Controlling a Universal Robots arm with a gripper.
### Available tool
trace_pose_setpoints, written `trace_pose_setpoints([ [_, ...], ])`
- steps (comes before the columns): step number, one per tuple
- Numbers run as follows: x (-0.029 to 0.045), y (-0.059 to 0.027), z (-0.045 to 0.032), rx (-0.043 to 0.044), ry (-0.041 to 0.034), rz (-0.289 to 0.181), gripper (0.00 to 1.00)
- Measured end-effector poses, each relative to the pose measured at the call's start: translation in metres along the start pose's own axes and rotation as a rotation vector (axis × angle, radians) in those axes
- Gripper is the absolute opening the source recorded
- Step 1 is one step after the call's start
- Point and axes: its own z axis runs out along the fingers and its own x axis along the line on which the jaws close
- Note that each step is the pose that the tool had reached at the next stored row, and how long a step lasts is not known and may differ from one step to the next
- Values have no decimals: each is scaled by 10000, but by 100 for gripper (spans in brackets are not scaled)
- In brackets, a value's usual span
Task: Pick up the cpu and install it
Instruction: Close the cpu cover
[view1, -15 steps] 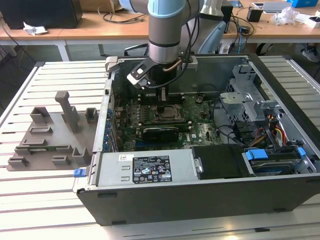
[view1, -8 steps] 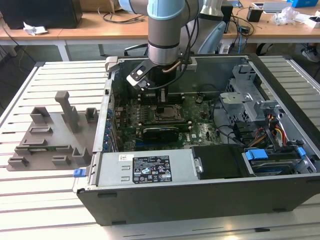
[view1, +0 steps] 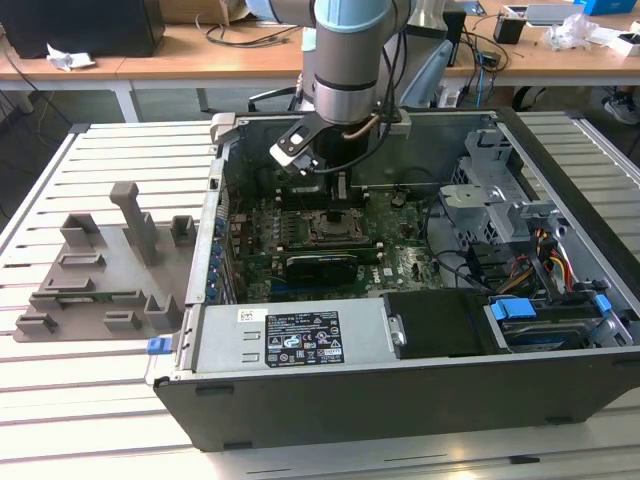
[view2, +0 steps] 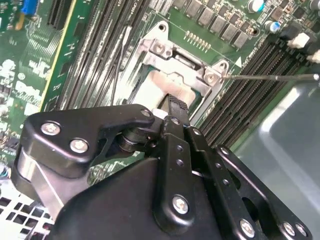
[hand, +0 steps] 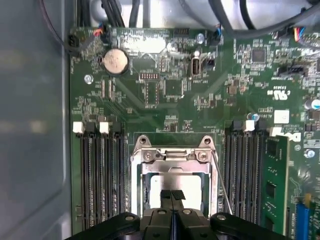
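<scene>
The gripper (hand: 171, 196) has its two black fingers pressed together with no gap, and nothing is clamped between them. In both wrist views the joined tips sit over the cpu (hand: 189, 186), which lies flat in the socket as a pale silver face. The metal socket bracket (hand: 175, 156) frames the chip. It cannot be told whether the tips rest on the chip or hang just above it.

The main risk appears to be uneven pressure. The tips stand over the part of the plate nearest the gripper body rather than over its middle, so a push here could rock the chip and strain the contacts below it. A sideways drift could drag the tips across the metal top or into the bracket's edge. The thin retention lever (hand: 221, 182) runs just beside the socket, and it would likely snag or bend if a finger caught it. Whether the lever is latched cannot be made out.

In the exterior view the arm (view1: 352, 60) reaches steeply down into the open computer case (view1: 300, 420), with the wrist above the socket on the motherboard (view1: 400, 255). Memory slots (hand: 97, 175) flank the socket on both sides, leaving the fingers little room.
</scene>
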Motion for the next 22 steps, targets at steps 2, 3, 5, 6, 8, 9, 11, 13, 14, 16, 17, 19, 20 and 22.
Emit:
trace_pose_setpoints([
  [2,-1,3,-67,0,1,2,11],
  [3,-2,2,-104,1,0,1,11],
  [5,-4,1,-166,1,0,0,11],
  [6,-4,0,-179,1,1,0,11],
  [8,-5,0,-191,1,0,1,11],
  [9,-5,0,-197,1,1,0,11],
  [11,-5,-1,-211,1,1,0,11],
  [13,-6,-1,-229,1,0,1,11],
  [14,-6,-2,-245,1,0,0,11],
  [16,-6,-2,-253,1,1,1,11],
  [17,-6,-2,-259,1,0,0,11],
  [19,-7,-3,-278,1,0,0,11],
  [20,-7,-3,-285,1,1,0,11],
  [22,-7,-3,-300,1,1,0,11],
])
